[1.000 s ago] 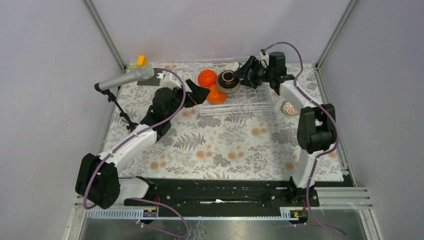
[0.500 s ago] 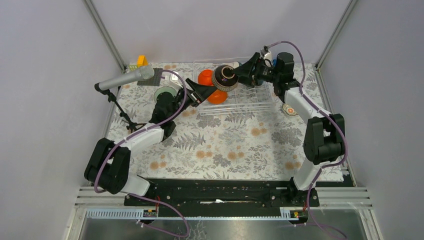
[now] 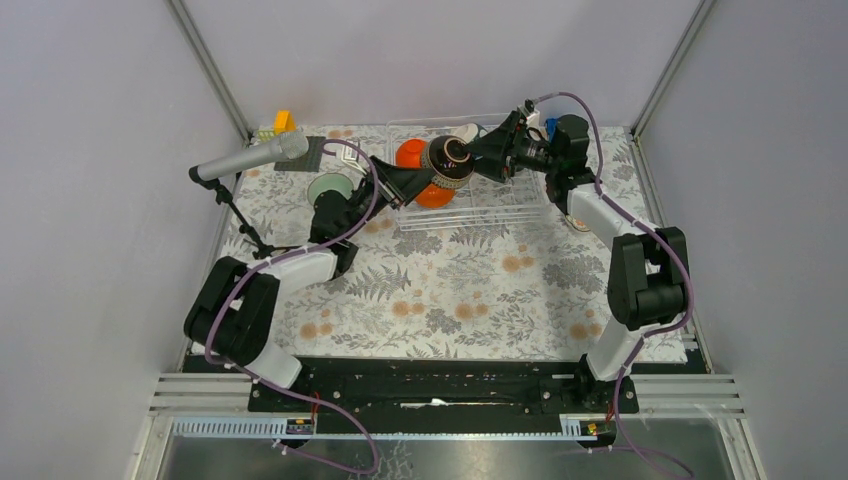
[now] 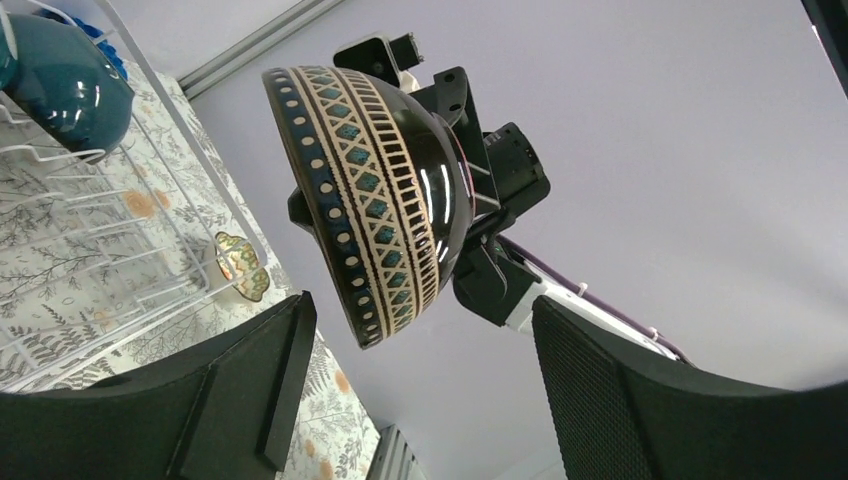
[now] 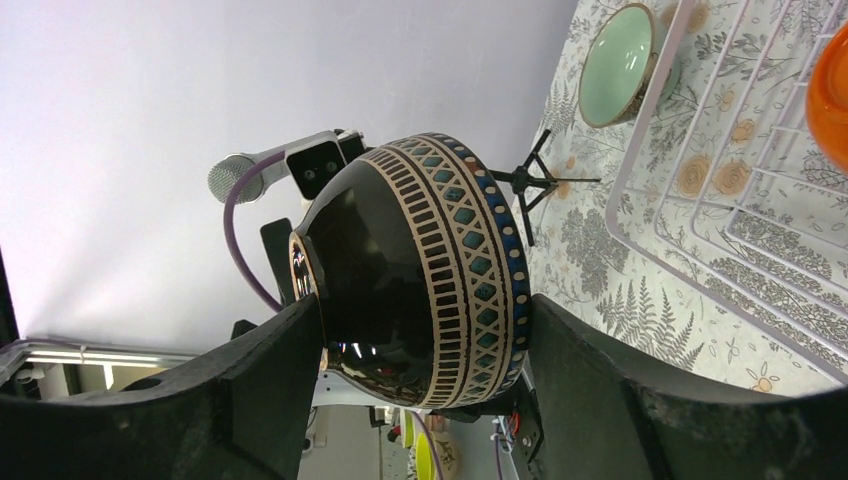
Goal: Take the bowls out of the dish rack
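- From above you see the right gripper (image 3: 472,158) clamped on the dark patterned bowl (image 3: 447,160), held up over the dish rack (image 3: 500,208) beside two orange bowls (image 3: 412,153)
- Your left wrist view shows the left gripper (image 4: 420,310) with jaws spread wide and empty, the bowl just beyond them
- Your right wrist view shows both fingers (image 5: 250,380) pressed against that bowl's sides
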`<control>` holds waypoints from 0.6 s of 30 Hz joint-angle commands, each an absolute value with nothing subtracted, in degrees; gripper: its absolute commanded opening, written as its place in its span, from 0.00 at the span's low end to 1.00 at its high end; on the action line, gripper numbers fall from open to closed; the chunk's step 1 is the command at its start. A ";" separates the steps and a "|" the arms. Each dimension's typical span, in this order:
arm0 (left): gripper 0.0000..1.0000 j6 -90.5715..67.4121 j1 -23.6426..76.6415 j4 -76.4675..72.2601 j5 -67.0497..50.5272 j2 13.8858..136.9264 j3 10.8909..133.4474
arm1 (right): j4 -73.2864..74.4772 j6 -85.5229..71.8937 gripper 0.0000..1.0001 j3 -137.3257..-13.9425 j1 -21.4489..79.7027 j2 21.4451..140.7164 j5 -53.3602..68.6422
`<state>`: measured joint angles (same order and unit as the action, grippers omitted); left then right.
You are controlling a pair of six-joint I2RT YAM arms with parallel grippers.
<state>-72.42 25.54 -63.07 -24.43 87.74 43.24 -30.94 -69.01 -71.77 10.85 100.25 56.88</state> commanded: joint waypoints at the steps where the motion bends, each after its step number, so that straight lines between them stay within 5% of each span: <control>1: 0.81 -75.56 25.18 -71.12 -26.19 89.40 45.28 | -40.63 -73.82 0.44 -71.88 10.62 98.79 59.63; 18: 0.47 -85.08 25.56 -84.02 -23.16 97.06 49.30 | -67.47 -94.69 0.42 -68.02 10.63 108.62 56.17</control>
<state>-83.70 25.54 -75.66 -24.47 96.68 45.84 -52.86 -86.43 -68.03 10.81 107.09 57.69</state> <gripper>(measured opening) 0.518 0.758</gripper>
